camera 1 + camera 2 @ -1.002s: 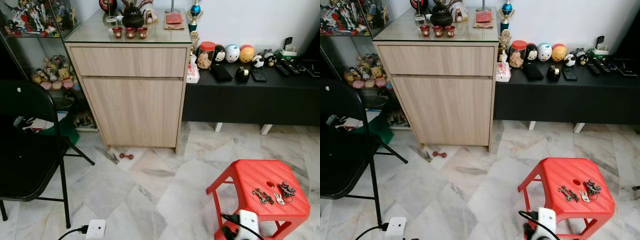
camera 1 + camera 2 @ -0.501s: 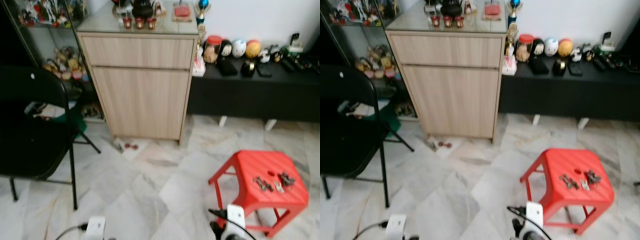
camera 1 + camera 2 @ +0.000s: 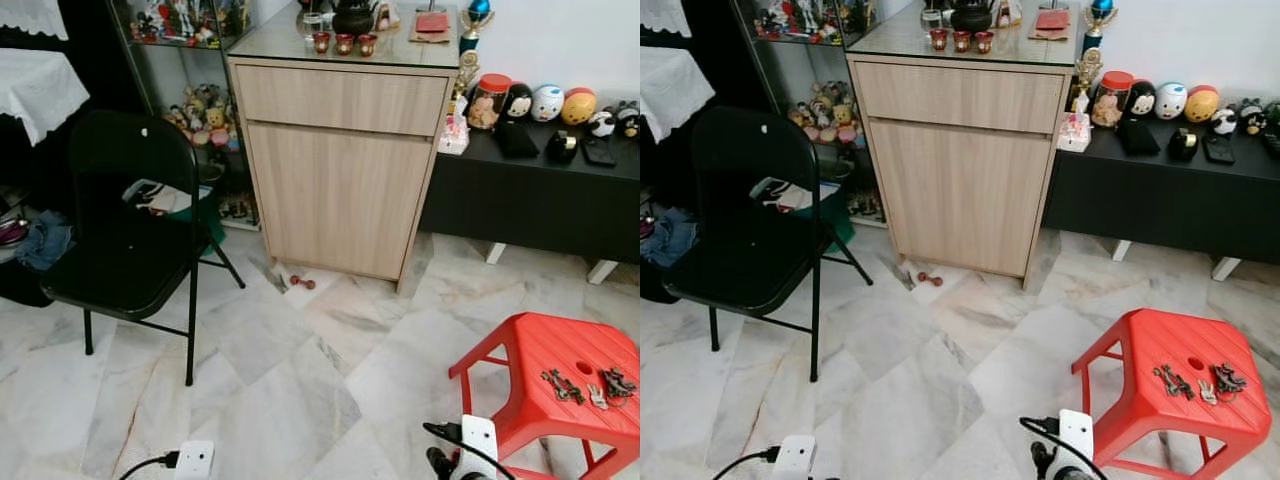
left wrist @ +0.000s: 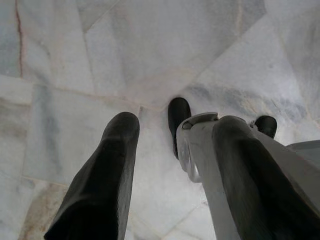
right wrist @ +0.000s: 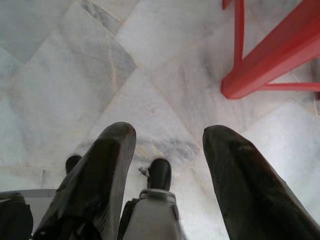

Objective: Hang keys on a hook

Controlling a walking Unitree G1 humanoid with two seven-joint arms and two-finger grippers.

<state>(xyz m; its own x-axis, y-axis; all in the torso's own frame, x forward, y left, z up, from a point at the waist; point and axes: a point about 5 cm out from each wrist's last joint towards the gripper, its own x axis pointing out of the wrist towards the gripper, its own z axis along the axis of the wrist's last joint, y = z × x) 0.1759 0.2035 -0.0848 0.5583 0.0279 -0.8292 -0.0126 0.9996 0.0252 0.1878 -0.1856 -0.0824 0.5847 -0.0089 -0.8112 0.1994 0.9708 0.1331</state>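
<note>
From the head I see the wooden cabinet [image 3: 340,165], then the red stool [image 3: 560,385] holding the keys [image 3: 585,383]; my wrist cameras add the left gripper [image 4: 172,175] and right gripper [image 5: 167,175], fingers spread, empty, over marble floor [image 5: 60,65]

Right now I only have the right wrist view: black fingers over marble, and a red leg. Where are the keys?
Observer: The keys lie on top of the red stool, toward its right side.
Operator: And the other arm?
Observer: The left gripper hangs open over the marble floor, holding nothing.
Operator: What stands ahead?
Observer: A wooden cabinet, with a black folding chair to its left.
</note>
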